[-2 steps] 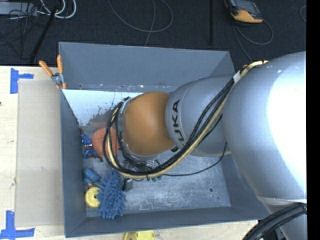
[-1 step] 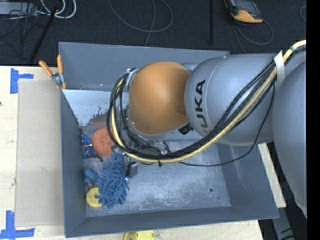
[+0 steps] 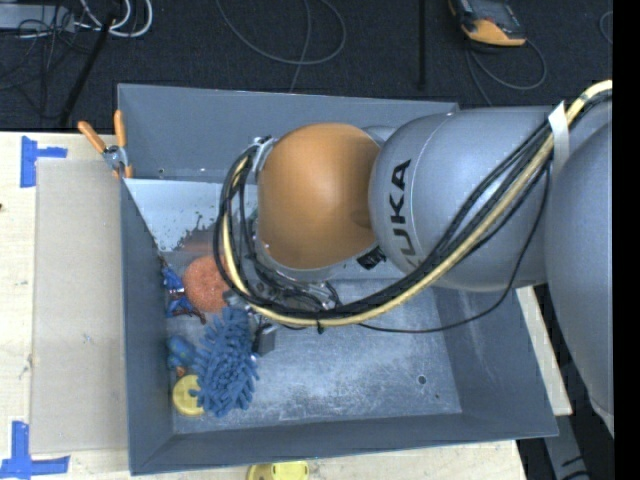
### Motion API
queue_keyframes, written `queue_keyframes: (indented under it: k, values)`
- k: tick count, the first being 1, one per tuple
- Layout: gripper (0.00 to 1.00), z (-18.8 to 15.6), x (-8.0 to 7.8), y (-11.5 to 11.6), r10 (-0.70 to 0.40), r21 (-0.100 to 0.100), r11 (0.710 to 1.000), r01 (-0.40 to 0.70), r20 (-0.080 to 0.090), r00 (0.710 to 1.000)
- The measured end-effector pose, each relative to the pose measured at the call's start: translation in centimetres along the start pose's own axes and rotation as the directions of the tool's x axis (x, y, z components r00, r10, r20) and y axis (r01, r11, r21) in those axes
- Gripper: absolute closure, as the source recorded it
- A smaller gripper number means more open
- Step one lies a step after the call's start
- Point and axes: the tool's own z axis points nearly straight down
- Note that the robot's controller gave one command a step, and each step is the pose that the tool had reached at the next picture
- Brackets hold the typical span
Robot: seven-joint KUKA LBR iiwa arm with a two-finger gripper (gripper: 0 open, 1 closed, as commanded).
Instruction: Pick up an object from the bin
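Observation:
A shaggy blue mop-like cloth [image 3: 225, 360] lies at the bin's lower left. My gripper [image 3: 264, 336] reaches down right beside its upper right edge, one dark fingertip showing under the wrist. An orange fuzzy ball [image 3: 206, 282] sits just above the cloth, to the left of the gripper. A yellow ring-shaped piece [image 3: 186, 397] lies at the cloth's lower left corner.
Small blue pieces [image 3: 177, 300] lie along the bin's left wall, next to the orange ball and the cloth. The arm and its orange cover hang over the middle of the bin, hiding the floor beneath. Bare grey floor stretches right of the cloth.

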Motion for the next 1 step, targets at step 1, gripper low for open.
queue_keyframes:
  k: [1]
  values:
    - [1.00, -3.23, -1.16, 0.36, -0.004, 0.000, 1.000, 0.004, -0.006, 1.000]
